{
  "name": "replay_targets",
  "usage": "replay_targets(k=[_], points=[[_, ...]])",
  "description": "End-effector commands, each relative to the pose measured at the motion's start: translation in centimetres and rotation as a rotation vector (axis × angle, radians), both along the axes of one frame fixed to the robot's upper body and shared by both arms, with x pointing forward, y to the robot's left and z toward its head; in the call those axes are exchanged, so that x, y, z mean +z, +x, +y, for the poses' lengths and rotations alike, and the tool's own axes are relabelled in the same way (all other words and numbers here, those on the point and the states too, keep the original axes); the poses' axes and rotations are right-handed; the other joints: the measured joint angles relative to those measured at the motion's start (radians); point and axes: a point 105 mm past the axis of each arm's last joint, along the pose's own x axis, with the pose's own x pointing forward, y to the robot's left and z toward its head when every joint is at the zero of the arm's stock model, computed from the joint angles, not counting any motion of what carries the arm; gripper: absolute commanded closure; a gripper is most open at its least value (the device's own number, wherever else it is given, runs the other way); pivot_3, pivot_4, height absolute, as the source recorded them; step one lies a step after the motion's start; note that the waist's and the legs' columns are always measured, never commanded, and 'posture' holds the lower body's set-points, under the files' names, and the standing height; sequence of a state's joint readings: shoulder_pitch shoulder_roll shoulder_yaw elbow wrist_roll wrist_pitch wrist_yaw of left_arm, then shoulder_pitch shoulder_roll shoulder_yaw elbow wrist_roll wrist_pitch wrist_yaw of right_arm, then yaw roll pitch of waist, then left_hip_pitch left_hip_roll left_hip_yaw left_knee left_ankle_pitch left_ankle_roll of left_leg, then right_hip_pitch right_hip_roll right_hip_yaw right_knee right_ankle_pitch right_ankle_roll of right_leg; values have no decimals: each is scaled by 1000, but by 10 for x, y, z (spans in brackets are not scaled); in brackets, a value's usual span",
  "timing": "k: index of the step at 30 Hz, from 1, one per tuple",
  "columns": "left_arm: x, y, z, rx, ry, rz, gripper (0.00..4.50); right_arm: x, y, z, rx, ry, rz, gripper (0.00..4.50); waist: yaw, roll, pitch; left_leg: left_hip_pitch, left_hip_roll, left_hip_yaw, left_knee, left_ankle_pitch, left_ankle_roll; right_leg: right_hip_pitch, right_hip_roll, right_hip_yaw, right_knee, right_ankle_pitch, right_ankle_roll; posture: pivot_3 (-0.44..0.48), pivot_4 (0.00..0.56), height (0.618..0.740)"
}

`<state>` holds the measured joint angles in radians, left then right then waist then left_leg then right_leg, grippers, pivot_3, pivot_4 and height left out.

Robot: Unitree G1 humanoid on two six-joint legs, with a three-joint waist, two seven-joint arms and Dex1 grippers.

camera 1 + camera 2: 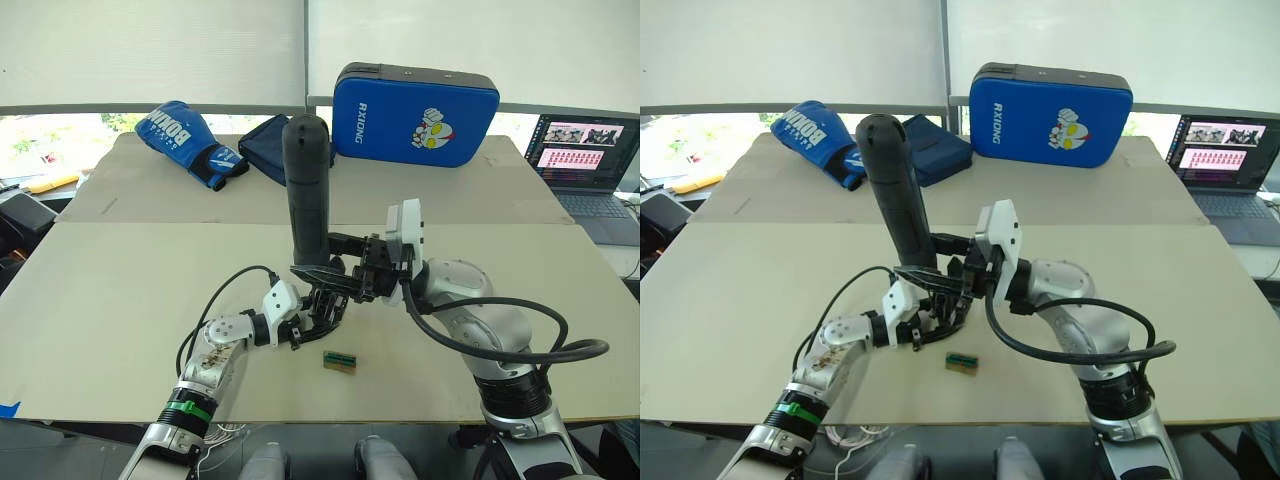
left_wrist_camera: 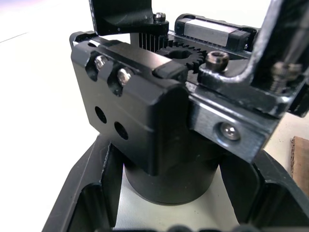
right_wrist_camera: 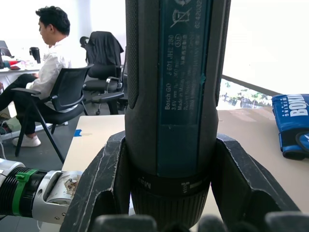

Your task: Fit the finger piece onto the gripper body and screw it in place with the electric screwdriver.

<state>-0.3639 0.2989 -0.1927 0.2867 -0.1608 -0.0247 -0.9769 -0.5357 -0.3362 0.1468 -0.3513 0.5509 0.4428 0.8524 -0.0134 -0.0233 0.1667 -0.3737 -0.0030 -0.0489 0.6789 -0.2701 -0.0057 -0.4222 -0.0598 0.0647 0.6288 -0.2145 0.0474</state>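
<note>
My right tool (image 1: 345, 272): clamped around the electric screwdriver (image 1: 307, 190), one finger (image 3: 104, 183) on each side of the lower barrel, just above the collar.
Electric screwdriver: stands nearly upright over the middle of the bench (image 1: 120, 290), rounded end at 12 o'clock, leaning slightly; its narrow end goes down into the cluster where my two tools meet, and I cannot see the bit itself.
My left tool (image 1: 318, 318): closed around the gripper body (image 2: 145, 116), with my fingers (image 2: 91, 193) hugging its round lower part on both sides.
Gripper body: held just above the bench at the centre, directly under the screwdriver; a black block with two screw heads and two bare holes on one face, a gear and a silvery rail behind it, and a metal bracket with screws at its side.
Finger piece: I cannot tell it apart from the black parts packed around the gripper body.
Green-topped block (image 1: 340, 361): lies flat on the bench at about 5 o'clock from my left tool, near it but not touching.
Far edge, 11 to 1 o'clock: blue boxing glove (image 1: 188, 143), dark blue cloth (image 1: 264, 146), blue strike pad (image 1: 415, 115).
At 2 o'clock: open laptop (image 1: 588, 165).
Right wrist view background: a person (image 3: 46, 63) seated on an office chair.
</note>
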Motion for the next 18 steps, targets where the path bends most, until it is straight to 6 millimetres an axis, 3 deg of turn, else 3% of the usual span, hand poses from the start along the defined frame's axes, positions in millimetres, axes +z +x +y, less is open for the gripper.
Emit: replay_targets(k=[1,18], points=[[-18,-9,-4,-26,35,70,2183,10,-4,-3,0,32,-61,2595,0,0,0,0,0,0,0,0,0,0,0,0,0,0,0,0,150,740],[-19,-9,-4,-27,38,70,2183,-9,2,1,-38,-6,-12,2595,0,0,-1,1,0,0,0,0,0,1,0,0,0,0,0,0,150,740]])
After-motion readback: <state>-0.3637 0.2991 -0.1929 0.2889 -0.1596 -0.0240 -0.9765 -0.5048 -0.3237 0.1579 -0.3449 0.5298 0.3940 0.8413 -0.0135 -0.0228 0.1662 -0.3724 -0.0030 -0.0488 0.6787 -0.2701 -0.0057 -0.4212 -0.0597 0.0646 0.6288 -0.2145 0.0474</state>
